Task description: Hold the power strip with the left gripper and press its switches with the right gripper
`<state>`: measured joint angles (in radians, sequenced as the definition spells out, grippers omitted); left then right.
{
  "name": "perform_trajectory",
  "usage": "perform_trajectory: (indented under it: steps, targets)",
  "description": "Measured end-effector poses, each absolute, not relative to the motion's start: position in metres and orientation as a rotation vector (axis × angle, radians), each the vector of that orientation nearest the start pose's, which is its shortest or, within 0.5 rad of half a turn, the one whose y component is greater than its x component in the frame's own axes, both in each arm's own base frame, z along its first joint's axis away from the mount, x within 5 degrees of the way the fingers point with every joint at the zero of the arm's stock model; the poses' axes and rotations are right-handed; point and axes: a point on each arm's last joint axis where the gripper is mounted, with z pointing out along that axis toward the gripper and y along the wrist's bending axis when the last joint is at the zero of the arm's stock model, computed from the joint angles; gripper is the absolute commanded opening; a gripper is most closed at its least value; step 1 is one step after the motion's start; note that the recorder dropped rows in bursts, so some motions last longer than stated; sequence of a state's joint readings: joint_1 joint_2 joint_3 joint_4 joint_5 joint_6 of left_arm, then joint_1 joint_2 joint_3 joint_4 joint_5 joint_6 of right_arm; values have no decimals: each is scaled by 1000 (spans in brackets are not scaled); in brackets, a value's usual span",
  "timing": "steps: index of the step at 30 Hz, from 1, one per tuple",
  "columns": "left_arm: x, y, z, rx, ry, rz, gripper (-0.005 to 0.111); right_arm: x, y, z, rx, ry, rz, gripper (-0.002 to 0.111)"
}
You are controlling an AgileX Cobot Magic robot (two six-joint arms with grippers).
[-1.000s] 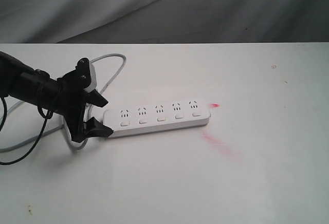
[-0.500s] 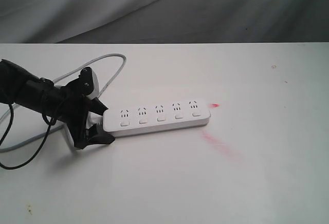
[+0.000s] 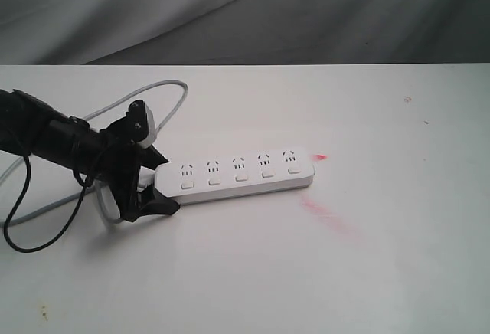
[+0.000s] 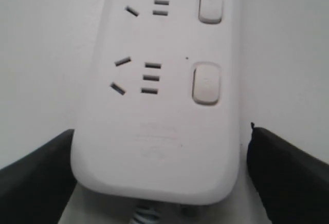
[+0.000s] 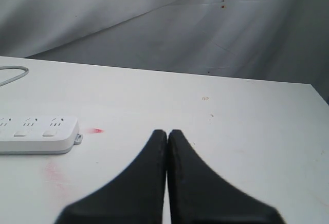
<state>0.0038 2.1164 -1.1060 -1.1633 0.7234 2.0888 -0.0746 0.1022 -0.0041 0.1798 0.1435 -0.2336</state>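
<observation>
1. Jaws of the left gripper (image 3: pixel 168 185) (image 4: pixel 159 175) stand apart, straddling the cord end of the power strip (image 3: pixel 237 184) (image 4: pixel 154 131) without clamping it. In the left wrist view a sliver of table shows between one of its two black fingers (image 4: pixel 288 183) and the strip's side.
2. The right gripper (image 5: pixel 167 134) is held over the table, well apart from the strip. Its two tapered fingertips are pressed together on nothing, and the exterior view does not show it.
3. One strip lies flat on the table (image 3: pixel 383 273), left of the middle in the exterior view. It carries five sockets (image 3: pixel 239 163) in a row and five switches (image 3: pixel 241 177), one below each socket.
4. One grey cord (image 3: pixel 164 87) leaves that end and curves back behind the left arm. One thin black cable (image 3: pixel 23 234) loops loose beneath the arm.
5. A second ago the left gripper's fingertips only reached the strip's end; now they flank it. The strip lies where it did.
6. The strip is smooth white plastic with rounded ends, and its switches are small rounded rectangles. A rounded white pad (image 3: pixel 144 126) sits on the left gripper's black body. The tabletop is matt white with two red marks (image 3: pixel 329 217) near the strip's far end, and grey cloth (image 3: pixel 306 12) hangs behind.
</observation>
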Motion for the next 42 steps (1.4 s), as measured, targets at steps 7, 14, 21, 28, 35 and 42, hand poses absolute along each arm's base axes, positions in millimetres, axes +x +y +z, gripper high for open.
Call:
perform_trajectory:
  steps: [7,14,21,28,35,42]
  targets:
    - [370,-55,87,1357,2111,-544,72,64,-2,196,-3,1723,-74,0]
    - [370,-55,87,1357,2111,-544,52,64,-2,196,-3,1723,-74,0]
    - [370,-55,87,1357,2111,-544,52,64,-2,196,-3,1723,-74,0]
    - [370,-55,87,1357,2111,-544,52,64,-2,196,-3,1723,-74,0]
    - [370,-55,87,1357,2111,-544,52,64,-2,196,-3,1723,-74,0]
    - [370,-55,87,1357,2111,-544,52,64,-2,196,-3,1723,-74,0]
